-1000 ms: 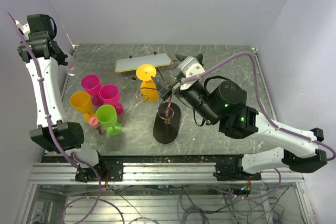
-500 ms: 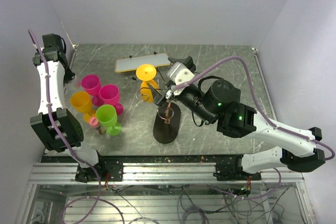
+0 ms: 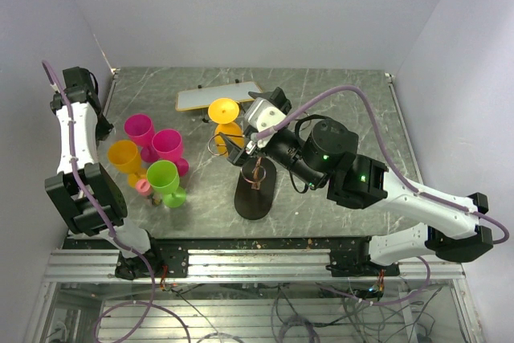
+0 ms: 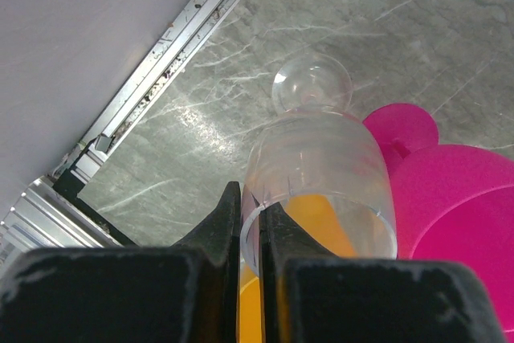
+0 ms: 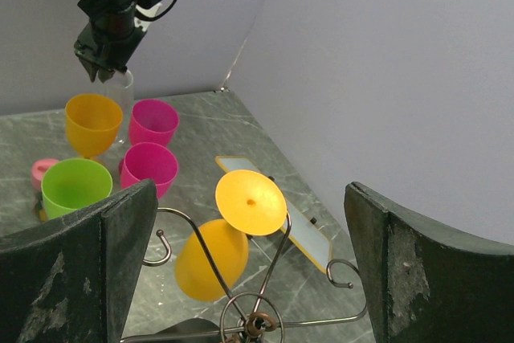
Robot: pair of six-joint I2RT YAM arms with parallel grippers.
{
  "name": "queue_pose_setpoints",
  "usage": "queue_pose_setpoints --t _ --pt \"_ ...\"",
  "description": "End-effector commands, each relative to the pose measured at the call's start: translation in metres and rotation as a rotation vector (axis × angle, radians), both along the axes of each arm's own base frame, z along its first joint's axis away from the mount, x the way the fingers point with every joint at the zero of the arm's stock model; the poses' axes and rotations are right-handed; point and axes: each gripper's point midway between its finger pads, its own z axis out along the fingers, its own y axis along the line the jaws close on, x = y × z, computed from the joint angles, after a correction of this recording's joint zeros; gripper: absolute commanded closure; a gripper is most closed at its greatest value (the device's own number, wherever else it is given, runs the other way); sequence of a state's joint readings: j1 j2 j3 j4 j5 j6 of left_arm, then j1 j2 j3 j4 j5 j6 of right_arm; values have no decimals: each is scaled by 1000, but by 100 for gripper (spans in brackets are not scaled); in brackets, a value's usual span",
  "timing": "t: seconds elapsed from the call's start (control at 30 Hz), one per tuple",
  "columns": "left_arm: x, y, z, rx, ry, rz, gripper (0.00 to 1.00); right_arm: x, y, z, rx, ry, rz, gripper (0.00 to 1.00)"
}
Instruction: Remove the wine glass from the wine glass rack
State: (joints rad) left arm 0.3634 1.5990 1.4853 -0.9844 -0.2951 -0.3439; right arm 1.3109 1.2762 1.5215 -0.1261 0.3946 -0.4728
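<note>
The step in hand looks like the reach for the hanging glass, with no grasp made yet. In the right wrist view the right gripper (image 5: 250, 267) has its two fingers spread wide, holding nothing and touching nothing. The wine glass rack (image 5: 259, 325) sits low between them, just ahead.

The yellow wine glass (image 5: 209, 259) hangs on the rack upside down, its round foot on top and its bowl tilted below. The stem appears to sit between two of the wire arms. To do this well, the fingers should come in level on either side of the bowl or stem, clear of the curled hooks, and close gently. The glass should then be slid outward along the wires toward their open ends. A straight lift would likely catch the foot and drag or tip the light stand.

Further off stands a cluster of coloured goblets (image 5: 92, 122) on the table (image 5: 209, 130). Beyond them, by the far left wall, the left gripper (image 4: 249, 230) is pinched narrow on the rim of a clear glass (image 4: 321, 174). It holds that glass upright at the table top beside the goblets, well apart from the rack, so it should not hinder the pull.
</note>
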Motion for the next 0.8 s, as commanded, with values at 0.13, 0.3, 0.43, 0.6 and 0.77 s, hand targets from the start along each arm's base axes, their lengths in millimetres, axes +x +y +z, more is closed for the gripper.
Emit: queue_pose_setpoints --t 0.13,0.3,0.43,0.6,0.77 --pt "4 5 15 31 -87 1 79 -6 10 3 -28 -23 50 0" --pt "-4 7 4 46 -59 18 80 -10 15 5 -33 -18 83 0" --pt "-5 6 -1 37 -61 27 79 -12 15 5 -31 -13 92 0" --pt "-10 8 4 39 -32 47 60 -13 17 -5 -76 13 99 0" --pt "-19 11 48 96 -101 64 47 -12 14 -15 -163 -7 101 0"
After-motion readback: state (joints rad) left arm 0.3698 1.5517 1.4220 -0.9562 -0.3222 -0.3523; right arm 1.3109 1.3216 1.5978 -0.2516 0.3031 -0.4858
